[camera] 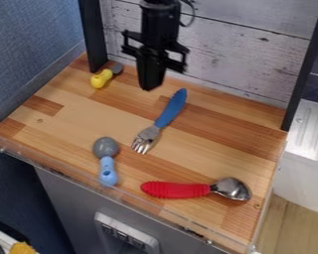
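The black gripper (149, 87) hangs at the back of the wooden surface, pointing down, and nothing can be seen held in it. Nearest to it, lower right, lies a fork with a blue handle (172, 107), its metal tines toward the front. To its left is a small yellow-handled utensil (102, 78) with a grey end. A spoon with a grey head and light blue handle (107, 171) lies at the front left. At the front right rests a metal spoon with a ribbed red handle (176, 190), its bowl pointing right.
The wooden surface (75, 109) has a clear raised edge along its front. Black posts (94, 37) stand at both back corners, with a grey plank wall (234, 54) between them. A white ribbed tray (309, 130) is to the right, and a blue partition (29, 54) to the left.
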Tool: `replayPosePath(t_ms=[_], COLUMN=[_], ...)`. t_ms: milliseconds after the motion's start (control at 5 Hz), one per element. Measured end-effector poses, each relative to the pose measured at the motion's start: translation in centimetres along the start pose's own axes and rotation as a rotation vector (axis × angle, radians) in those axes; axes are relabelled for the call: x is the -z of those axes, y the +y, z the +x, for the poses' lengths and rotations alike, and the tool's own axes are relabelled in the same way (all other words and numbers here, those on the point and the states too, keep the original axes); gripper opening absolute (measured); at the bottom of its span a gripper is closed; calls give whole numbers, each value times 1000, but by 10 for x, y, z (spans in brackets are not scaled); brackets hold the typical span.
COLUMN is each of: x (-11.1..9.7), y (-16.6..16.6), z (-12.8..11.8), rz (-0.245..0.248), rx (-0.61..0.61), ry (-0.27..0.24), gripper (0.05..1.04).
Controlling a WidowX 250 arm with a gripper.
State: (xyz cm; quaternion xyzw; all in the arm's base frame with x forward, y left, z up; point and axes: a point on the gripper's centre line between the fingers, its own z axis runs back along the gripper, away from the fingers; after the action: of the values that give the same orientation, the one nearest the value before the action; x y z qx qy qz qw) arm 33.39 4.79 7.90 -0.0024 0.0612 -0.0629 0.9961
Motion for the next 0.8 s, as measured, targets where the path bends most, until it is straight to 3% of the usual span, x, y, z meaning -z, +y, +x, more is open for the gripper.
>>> replayPosePath(t_ms=[200,400,600,800], x=[-4,-9,-13,-13], y=[38,72,96,110], z=[13,21,30,28], rz=[0,-2,-6,-15], rx=[61,63,39,-21], ry=[-3,-1,-1,10], gripper=[237,495,817,1007])
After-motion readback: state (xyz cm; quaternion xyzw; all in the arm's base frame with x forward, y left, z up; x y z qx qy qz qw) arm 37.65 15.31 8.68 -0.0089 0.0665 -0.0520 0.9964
